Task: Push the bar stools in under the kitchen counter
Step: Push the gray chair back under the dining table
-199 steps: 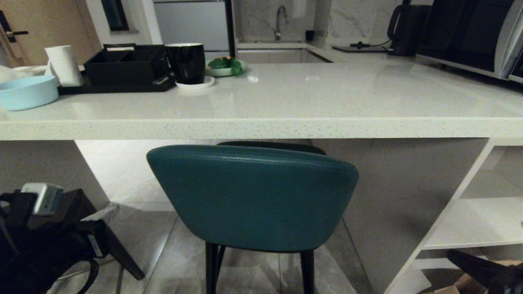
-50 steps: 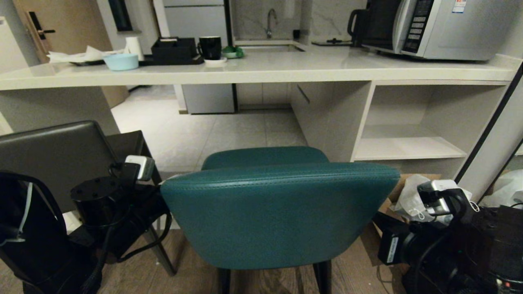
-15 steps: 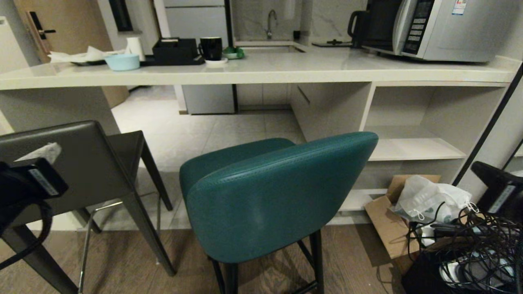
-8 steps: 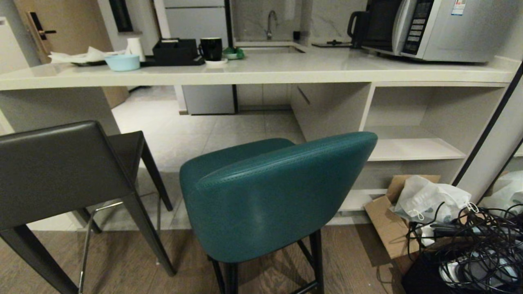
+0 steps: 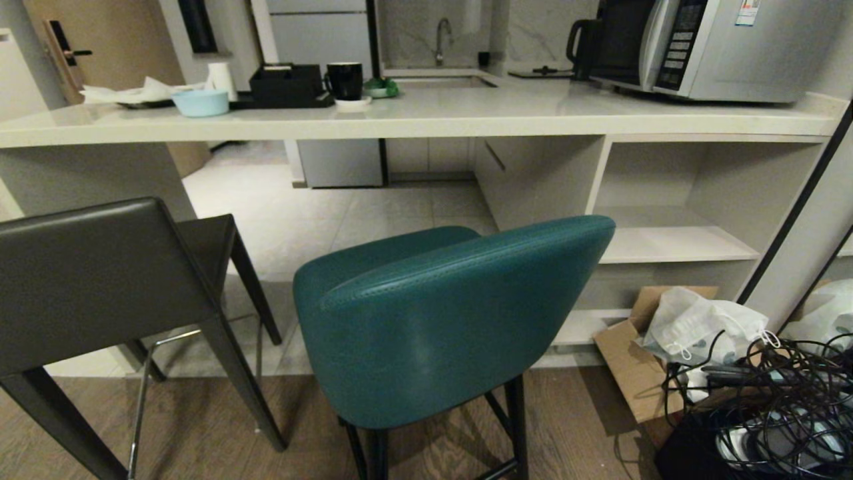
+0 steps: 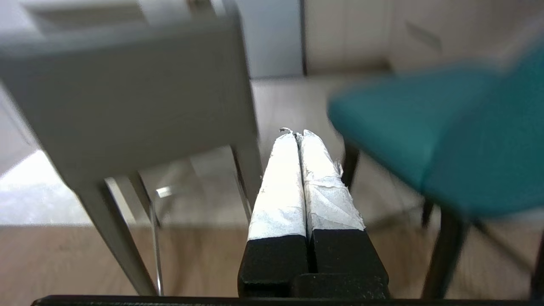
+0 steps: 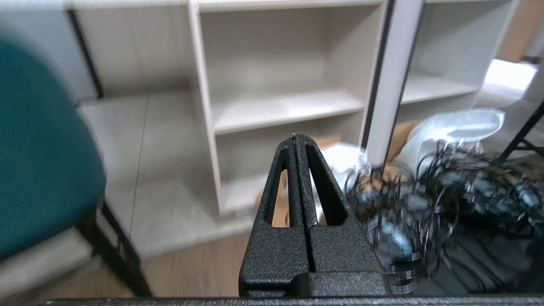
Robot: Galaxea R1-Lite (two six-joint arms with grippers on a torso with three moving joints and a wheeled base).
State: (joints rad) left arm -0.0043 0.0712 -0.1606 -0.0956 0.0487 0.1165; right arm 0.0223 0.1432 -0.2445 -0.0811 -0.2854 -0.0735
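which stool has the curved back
The teal stool, centre of the head view, with thin black legs. The dark grey stool to its left has a flat, boxy back.

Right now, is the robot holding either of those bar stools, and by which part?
No. The left gripper and the right gripper are both shut on nothing, clear of the teal stool and the grey stool.
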